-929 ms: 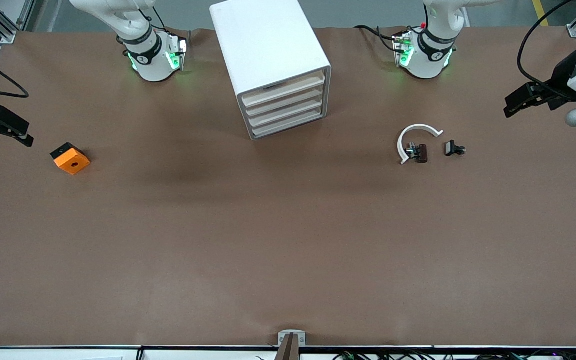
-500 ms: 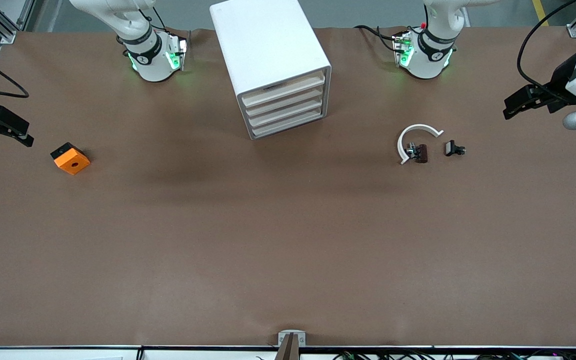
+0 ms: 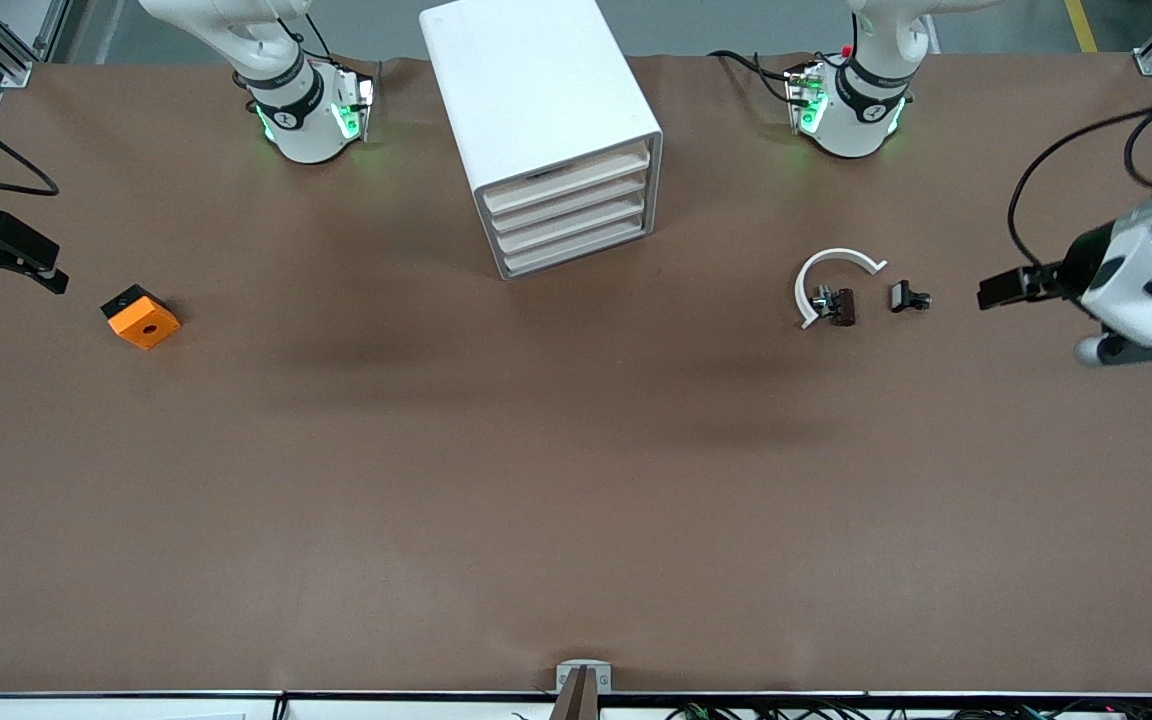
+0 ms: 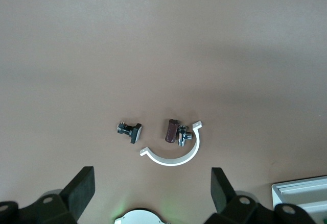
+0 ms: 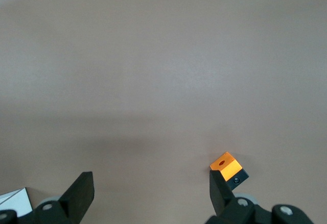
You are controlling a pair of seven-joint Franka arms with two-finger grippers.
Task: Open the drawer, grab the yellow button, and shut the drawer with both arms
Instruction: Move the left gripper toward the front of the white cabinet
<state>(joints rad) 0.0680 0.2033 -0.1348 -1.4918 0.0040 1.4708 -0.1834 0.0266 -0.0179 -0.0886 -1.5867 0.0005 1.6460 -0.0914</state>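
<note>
The drawer (image 3: pixel 566 178), highest of four alike in the white cabinet (image 3: pixel 536 110), sat pushed in flush with the three below it, its cream front facing the front camera and angled a little toward the left arm's end of the table (image 3: pixel 576 480). The button could not be seen in any view. The cabinet stood on the table between the two arm bases. Toward the left arm's end, somewhat nearer the front camera than the cabinet, lay a white curved clip (image 3: pixel 831 275) (image 4: pixel 173 155) shaped like an open ring, with a small dark brown and metal part (image 3: pixel 838 305) (image 4: pixel 176 131) lying within its curve at one end and seeming to touch it, and a small black clip (image 3: pixel 908 297) (image 4: pixel 130 131) just beside them, apart from both. The left hand (image 3: pixel 1008 288) (image 4: pixel 152 193) hovered above the table near that end, close to the black clip, empty, its fingers (image 4: pixel 82 189) spread wide apart. Toward the right arm's end lay an orange square block (image 3: pixel 140 317) (image 5: pixel 227 167) with a hole in its top, alone on the brown surface. The right hand (image 3: pixel 21 262) (image 5: pixel 150 191) hung at that edge of the table, near the block but not touching it, empty as well, its fingers (image 5: pixel 80 191) likewise wide apart.
</note>
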